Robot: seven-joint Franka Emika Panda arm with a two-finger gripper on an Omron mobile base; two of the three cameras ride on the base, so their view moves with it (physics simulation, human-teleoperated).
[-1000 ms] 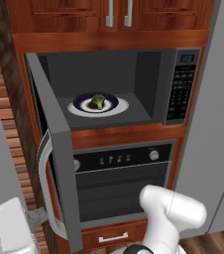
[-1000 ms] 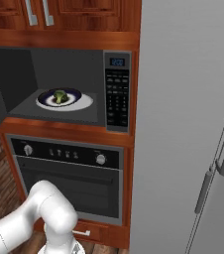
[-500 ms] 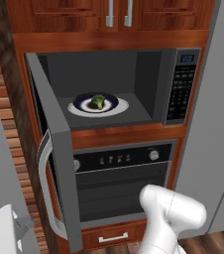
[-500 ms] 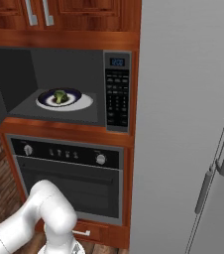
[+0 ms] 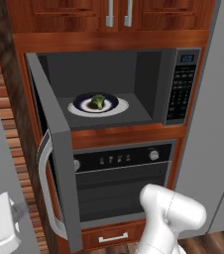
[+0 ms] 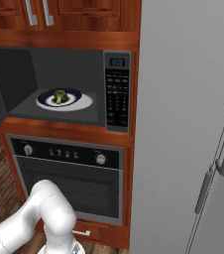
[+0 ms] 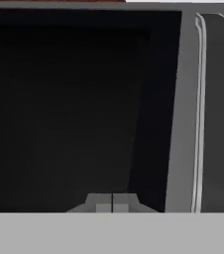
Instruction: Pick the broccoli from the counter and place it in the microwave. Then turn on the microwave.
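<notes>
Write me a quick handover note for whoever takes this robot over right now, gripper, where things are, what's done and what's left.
Gripper: shut, holding nothing, its tips clear of the black glass of the microwave door, by the door's handle.
Broccoli: on the dark plate sitting on the turntable inside the microwave.
Microwave door: swung wide open to the left.
Done: broccoli is in the microwave.
Left: push the door closed, then press start on the keypad at the microwave's right side, below the blue display.
</notes>
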